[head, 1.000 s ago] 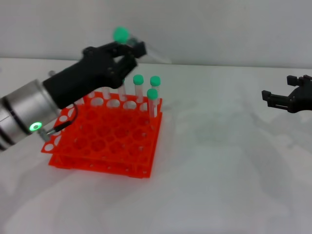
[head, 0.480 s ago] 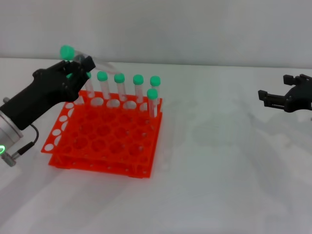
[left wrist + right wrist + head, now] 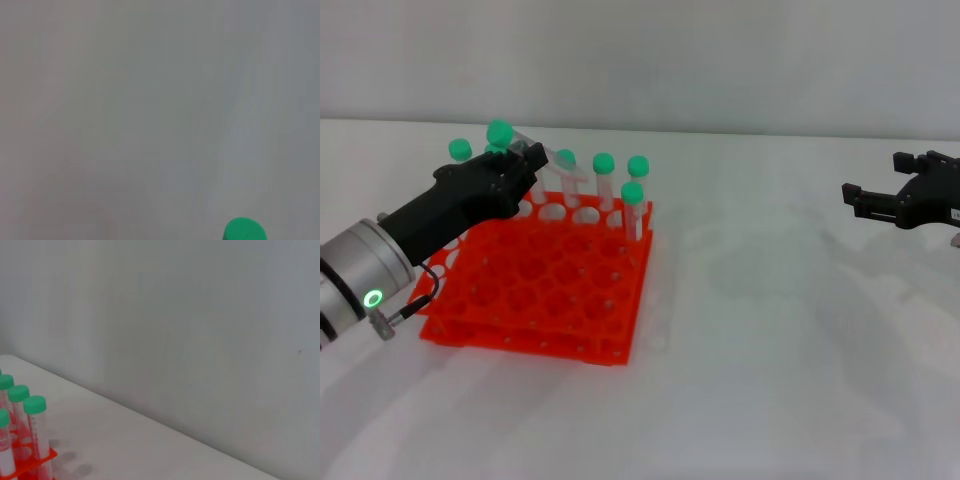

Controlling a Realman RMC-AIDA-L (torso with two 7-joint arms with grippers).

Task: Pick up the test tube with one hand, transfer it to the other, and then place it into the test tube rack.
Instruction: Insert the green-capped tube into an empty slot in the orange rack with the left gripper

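My left gripper (image 3: 523, 163) is shut on a test tube (image 3: 542, 153) with a green cap (image 3: 500, 131). It holds the tube tilted, cap up, over the back left part of the orange-red test tube rack (image 3: 535, 275). That cap (image 3: 244, 231) also shows at the edge of the left wrist view. Several more green-capped tubes (image 3: 604, 180) stand upright along the rack's back row. My right gripper (image 3: 882, 196) hovers open and empty far to the right, above the table. Some of the standing tubes (image 3: 35, 432) appear in the right wrist view.
The white table (image 3: 770, 330) stretches between the rack and the right gripper. A pale wall (image 3: 720, 60) runs behind the table. Most of the rack's front holes (image 3: 550, 290) hold nothing.
The left gripper swung left with the tube, then came back right and down toward the rack's back row. The right gripper drifted slightly left.
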